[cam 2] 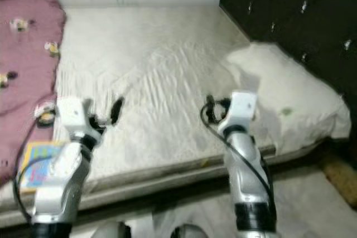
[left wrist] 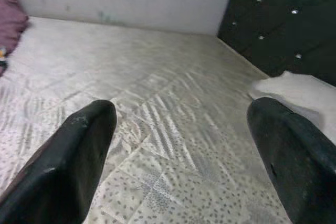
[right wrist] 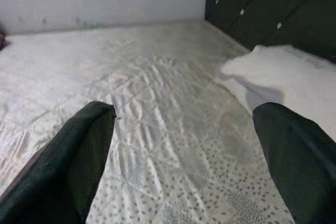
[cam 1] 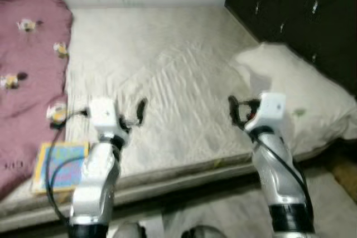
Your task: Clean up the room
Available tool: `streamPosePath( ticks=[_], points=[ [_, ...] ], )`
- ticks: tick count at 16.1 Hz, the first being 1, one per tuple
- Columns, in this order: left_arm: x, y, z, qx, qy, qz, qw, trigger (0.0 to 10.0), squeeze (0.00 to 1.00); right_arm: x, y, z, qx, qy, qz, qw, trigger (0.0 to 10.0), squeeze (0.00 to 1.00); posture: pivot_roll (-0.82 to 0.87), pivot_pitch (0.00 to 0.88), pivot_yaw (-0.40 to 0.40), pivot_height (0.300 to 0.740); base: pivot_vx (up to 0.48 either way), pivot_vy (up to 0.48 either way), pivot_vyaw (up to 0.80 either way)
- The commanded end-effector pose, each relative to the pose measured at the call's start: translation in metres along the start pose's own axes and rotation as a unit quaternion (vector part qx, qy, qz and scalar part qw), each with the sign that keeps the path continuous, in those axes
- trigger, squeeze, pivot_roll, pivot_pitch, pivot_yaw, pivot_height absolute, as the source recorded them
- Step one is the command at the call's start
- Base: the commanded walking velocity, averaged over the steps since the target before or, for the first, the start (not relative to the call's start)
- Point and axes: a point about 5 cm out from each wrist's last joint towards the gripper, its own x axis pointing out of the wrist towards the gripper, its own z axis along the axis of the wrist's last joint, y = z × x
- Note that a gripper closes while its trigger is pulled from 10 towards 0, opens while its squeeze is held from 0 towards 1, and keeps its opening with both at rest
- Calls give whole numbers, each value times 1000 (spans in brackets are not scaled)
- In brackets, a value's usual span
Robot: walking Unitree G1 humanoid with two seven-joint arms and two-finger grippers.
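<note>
Both grippers, left and right, hover wide apart-fingered and empty over the near edge of the bed, with a pink blanket and book at left and a pillow at right.

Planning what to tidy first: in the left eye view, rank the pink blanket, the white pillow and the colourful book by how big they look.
1. Pink blanket, though the frame's edge cuts it off.
2. White pillow; close to the blanket, so that order is unsure.
3. Colourful book, clearly smallest, partly behind the left arm.
</note>
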Motion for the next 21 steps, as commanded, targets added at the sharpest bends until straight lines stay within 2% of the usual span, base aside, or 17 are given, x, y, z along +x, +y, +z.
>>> streamPosePath(
  ticks=[1,10,13,21],
  points=[
    [0,5,4,8,-6,11,1000,10000,0,2,5,6,0,-11,8,1000,10000,0,-1,10,-100,740,0,480,0],
    [3,8,6,10,-8,16,1000,10000,0,5,7,8,-1,-15,10,1000,10000,0,6,25,-103,740,0,480,0],
    [2,12,7,12,-9,27,1000,10000,0,7,8,8,1,-17,13,1000,10000,0,8,25,-102,740,0,480,0],
    [3,10,6,13,-8,24,1000,10000,0,7,10,8,0,-18,21,1000,10000,0,7,14,-98,740,0,480,0]
  ],
)
